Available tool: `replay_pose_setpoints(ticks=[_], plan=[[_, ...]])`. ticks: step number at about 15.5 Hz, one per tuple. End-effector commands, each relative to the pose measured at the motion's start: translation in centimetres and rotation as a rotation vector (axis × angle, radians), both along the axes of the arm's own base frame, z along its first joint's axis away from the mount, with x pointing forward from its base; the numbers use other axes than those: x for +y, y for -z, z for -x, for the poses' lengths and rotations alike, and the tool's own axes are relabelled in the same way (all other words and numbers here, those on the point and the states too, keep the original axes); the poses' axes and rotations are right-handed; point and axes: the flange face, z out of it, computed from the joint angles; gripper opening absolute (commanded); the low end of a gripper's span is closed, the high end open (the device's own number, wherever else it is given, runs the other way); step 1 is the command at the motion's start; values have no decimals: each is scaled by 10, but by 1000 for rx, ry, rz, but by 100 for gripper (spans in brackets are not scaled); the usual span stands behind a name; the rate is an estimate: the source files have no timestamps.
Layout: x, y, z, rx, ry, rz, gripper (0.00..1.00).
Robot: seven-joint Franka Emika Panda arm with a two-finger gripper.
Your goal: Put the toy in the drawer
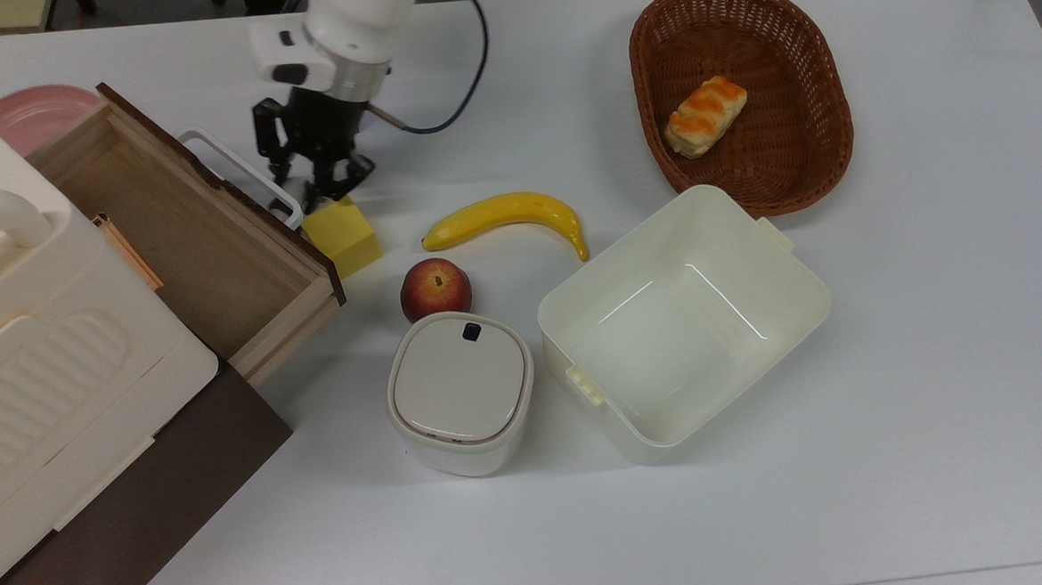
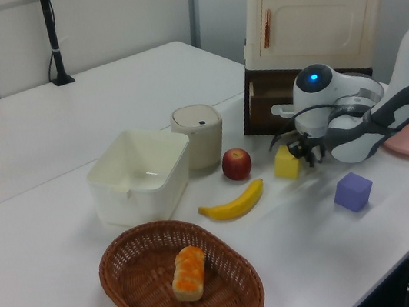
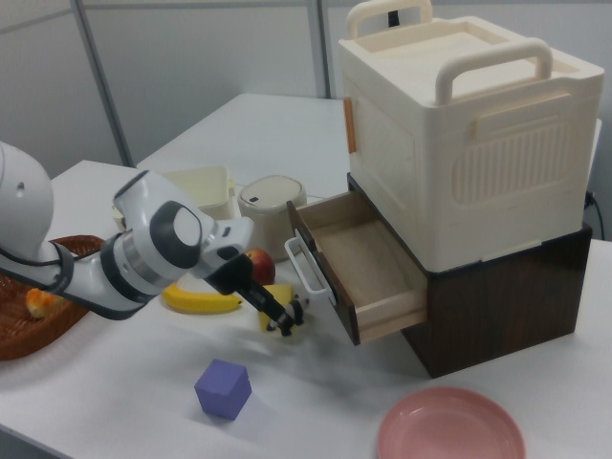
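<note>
Crowding the gripper point(image 1: 314, 180): yellow cube point(image 1: 341, 235) and drawer point(image 1: 181, 232).

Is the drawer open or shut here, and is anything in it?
Open: the drawer is pulled out from under the cream cabinet, and its bare wood floor holds nothing.

White table point(image 1: 934, 351): yellow cube point(image 1: 342, 237), banana point(image 1: 504, 216), red apple point(image 1: 435, 288), lidded bin point(image 1: 460, 392), cream tub point(image 1: 683, 320), wicker basket point(image 1: 800, 162) holding bread point(image 1: 705, 115), purple cube point(image 3: 223, 388), pink plate point(image 3: 451, 430)

white table point(image 1: 934, 351), grey partition walls point(image 2: 113, 16)
</note>
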Motion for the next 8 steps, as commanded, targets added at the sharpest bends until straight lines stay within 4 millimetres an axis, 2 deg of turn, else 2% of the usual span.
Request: replay_pose_setpoints(ticks=[1,3,8], plan=[[40,-18,6,-46,-69,-9,0],[54,-26,4,-61,-97,-9,0],[57,-49,4,-110,-103,-11,0]])
